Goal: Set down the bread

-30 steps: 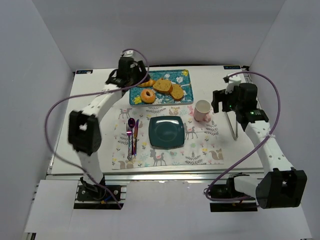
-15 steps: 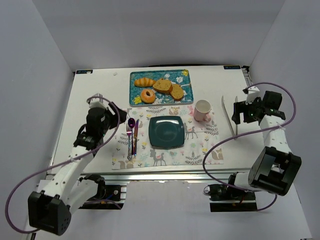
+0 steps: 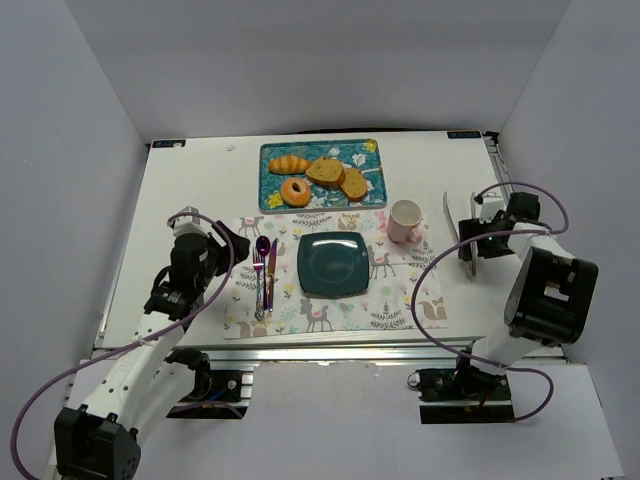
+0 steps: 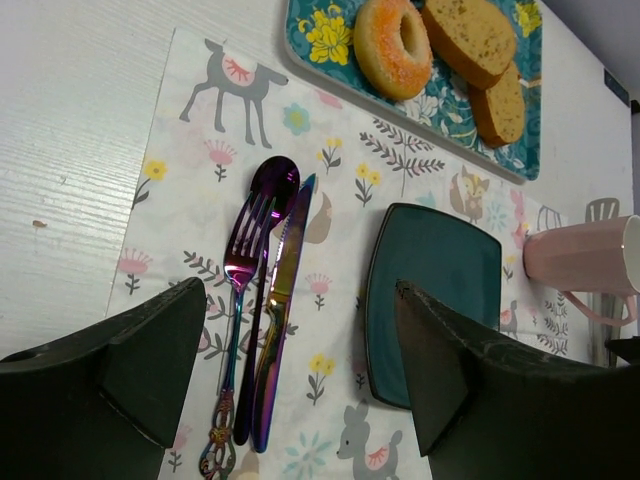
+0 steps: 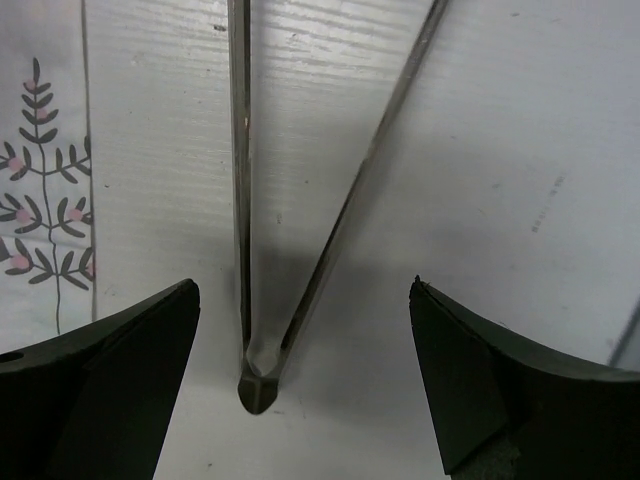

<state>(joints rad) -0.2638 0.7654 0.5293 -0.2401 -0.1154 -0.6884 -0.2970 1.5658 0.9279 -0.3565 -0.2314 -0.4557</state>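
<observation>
Both gape empty: far ahead of the left gripper (image 4: pixel 298 290) the bread (image 4: pixel 400 78) is cropped at top; beneath the right gripper (image 5: pixel 302 285), the tongs (image 5: pixel 240 200) likewise.

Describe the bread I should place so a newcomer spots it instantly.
Find the patterned teal tray beyond the dark plate. On its near-left corner lies the bread, the only ring with a hole, beside the croissant and oval slices.

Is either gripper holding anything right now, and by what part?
Nothing is held. The left gripper and the right gripper both stand open and empty; the doughnut lies on the tray.
</observation>
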